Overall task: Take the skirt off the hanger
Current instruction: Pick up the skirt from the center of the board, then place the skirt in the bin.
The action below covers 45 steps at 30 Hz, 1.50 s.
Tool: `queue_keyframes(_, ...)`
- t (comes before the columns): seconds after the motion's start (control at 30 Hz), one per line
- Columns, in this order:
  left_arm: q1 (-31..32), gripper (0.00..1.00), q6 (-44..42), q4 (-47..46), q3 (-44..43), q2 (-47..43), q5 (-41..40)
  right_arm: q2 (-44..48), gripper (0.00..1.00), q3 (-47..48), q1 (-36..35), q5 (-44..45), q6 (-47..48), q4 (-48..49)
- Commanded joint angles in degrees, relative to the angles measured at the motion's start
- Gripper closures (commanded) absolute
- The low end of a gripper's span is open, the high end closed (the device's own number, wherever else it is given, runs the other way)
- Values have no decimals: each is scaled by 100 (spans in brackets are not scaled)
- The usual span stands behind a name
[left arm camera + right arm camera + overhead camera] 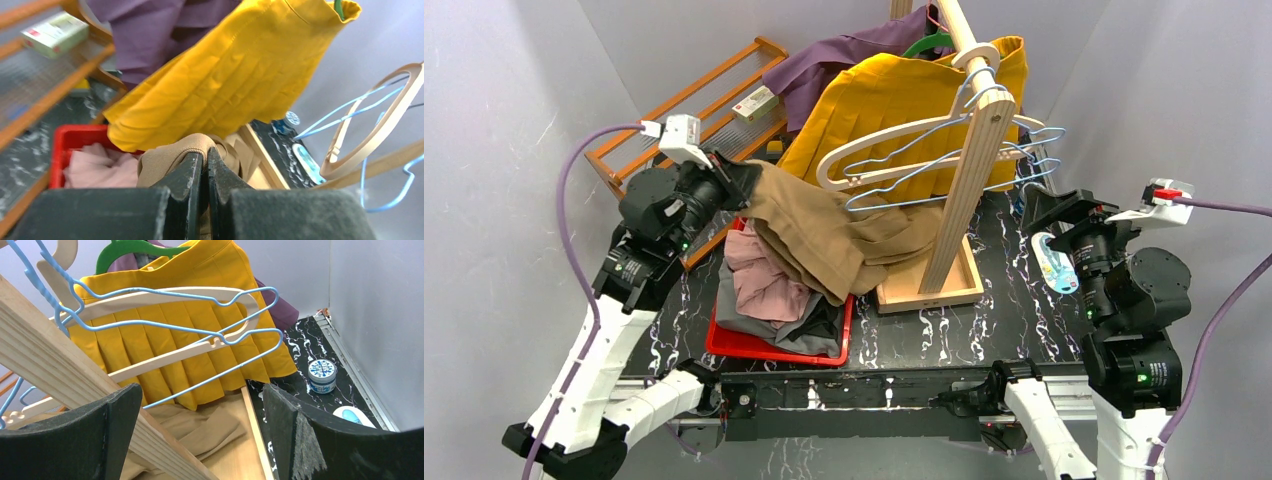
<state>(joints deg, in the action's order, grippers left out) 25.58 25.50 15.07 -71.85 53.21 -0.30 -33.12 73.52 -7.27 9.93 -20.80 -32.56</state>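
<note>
Top view: we lose the rack pole (956, 25) at the upper edge. Behind the yellow skirt (894, 100), the green hanger (927, 44) is mostly hidden. Tips of the left gripper (742, 186) are buried in the tan garment (824, 235). Left wrist, upper left: box (55, 32) blurred, label unreadable. Right wrist, right of centre: we cannot read the tin (322, 376) lettering, too small.
</note>
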Motion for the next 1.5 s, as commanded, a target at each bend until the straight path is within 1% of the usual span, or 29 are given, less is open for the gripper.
queue_keyframes(0.0, -62, 100, -933, 59, -905, 63, -825, -107, 2, 116, -24, -3, 44, 494)
queue_keyframes(0.17, -62, 100, -1559, 146, -2133, 485, -728, -124, 1, 54, -28, -18, 41, 576)
queue_keyframes(0.3, -62, 100, -1815, 253, -3025, 827, -404, -124, 2, 8, -26, -36, 30, 616)
queue_keyframes(0.4, -61, 100, -2004, 409, -3632, 1030, -391, -124, 2, 14, -23, -33, 26, 632)
queue_keyframes(0.5, -56, 100, -2188, 432, -4095, 1114, -405, -139, 2, 30, -28, -19, 27, 634)
queue_keyframes(0.63, -54, 100, -2460, 421, -4652, 1193, -56, -172, 2, -11, -26, -79, 25, 694)
queue_keyframes(0.77, -54, 100, -2568, 404, -4945, 1133, -75, -190, 2, -51, -25, -137, -37, 754)
queue_keyframes(0.97, -55, 100, -2675, 369, -5102, 1016, -42, -203, 2, -32, -29, -134, -34, 763)
queue_keyframes(1.1, -53, 100, -2395, 251, -4758, 889, 112, -173, 1, -77, -25, -151, -44, 753)
queue_keyframes(1.2, -52, 100, -2026, 240, -4271, 850, 244, -162, 2, -124, -23, -188, -86, 753)
queue_keyframes(1.3, -55, 100, -1688, 343, -3712, 804, 206, -138, 2, -149, -24, -194, -101, 742)
queue_keyframes(1.4, -58, 100, -1320, 333, -2907, 591, -28, -109, 2, -162, -26, -180, -108, 719)
queue_keyframes(1.47, -53, 100, -1132, 164, -2297, 444, -16, -111, 2, -154, -29, -161, -97, 708)
